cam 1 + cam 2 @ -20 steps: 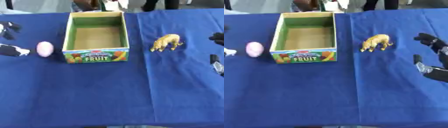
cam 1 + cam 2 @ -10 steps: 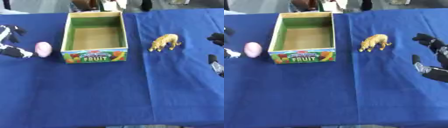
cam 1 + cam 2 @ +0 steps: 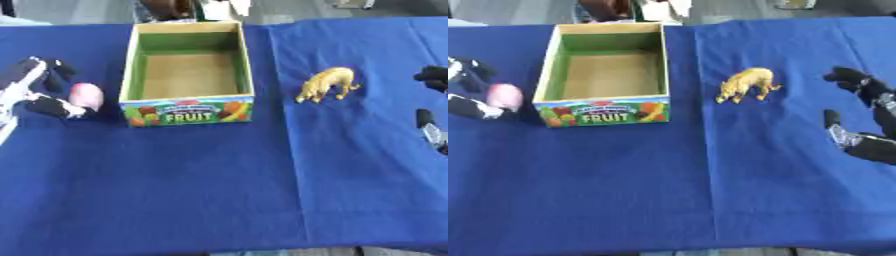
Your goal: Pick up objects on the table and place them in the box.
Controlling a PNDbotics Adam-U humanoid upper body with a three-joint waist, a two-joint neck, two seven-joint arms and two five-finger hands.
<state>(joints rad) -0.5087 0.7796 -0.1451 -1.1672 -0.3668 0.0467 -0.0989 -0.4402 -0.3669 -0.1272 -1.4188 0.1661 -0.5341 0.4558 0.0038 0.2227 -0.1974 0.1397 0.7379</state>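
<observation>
The lower half of both views is bare blue cloth [image 3: 219,200]; nothing lies there.

At the middle right edge sits the right hand [image 3: 866,120], best seen in the right eye view: fingers spread and relaxed, thumb low, holding nothing. Up and to its left, with a clear gap between, stands a yellow animal figure [image 3: 748,84]. Its long axis runs slantwise, head end lower left, rump upper right, so the rump end faces the right hand.

At the middle left edge the left hand [image 3: 39,92] has its fingers above and thumb below a pink egg [image 3: 86,95]. The tips look to be at or just against the egg, but I cannot tell whether they have closed on it or only bracket it. The egg rests on the cloth just beside the left wall of the box [image 3: 188,111], which lies directly to its right.

The box sits in the upper middle, open at the top and empty, with a "FRUIT" label on its near wall.

My reading: the egg is the step in hand. The left hand is the nearer one and must close, lift over the left wall and release. The animal would fall to the right hand, reaching up and left.
</observation>
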